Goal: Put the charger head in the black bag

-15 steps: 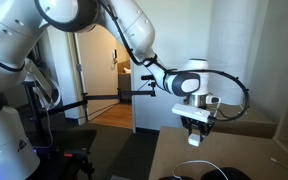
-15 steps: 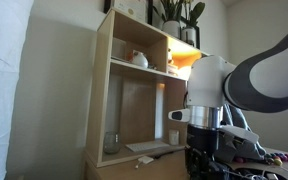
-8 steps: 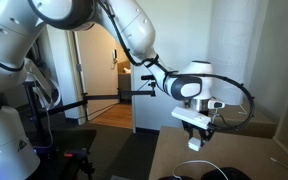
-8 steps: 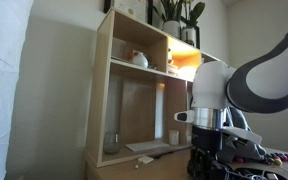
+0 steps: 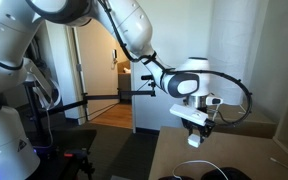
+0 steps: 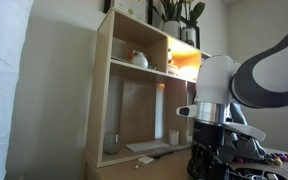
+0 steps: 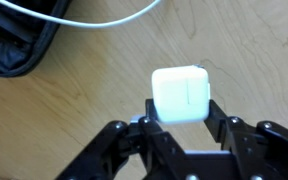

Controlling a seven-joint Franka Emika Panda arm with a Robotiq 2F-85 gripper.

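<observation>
The charger head (image 7: 180,95) is pinched in the gripper (image 7: 181,108), held above the table (image 7: 94,90), so the pickup looks done. What remains is carrying it over the bag (image 7: 19,45), which sits at the upper left of the wrist view, and releasing it. The bag's inside is partly visible, and a cord (image 7: 104,18) lies near it

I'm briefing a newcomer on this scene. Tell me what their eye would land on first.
In the wrist view, the white charger head stands out, pinched between the black jaws against the wooden table. The black bag lies at that view's upper left, with a thin white cord curving past it. In an exterior view, the big white arm reaches across the room.
</observation>
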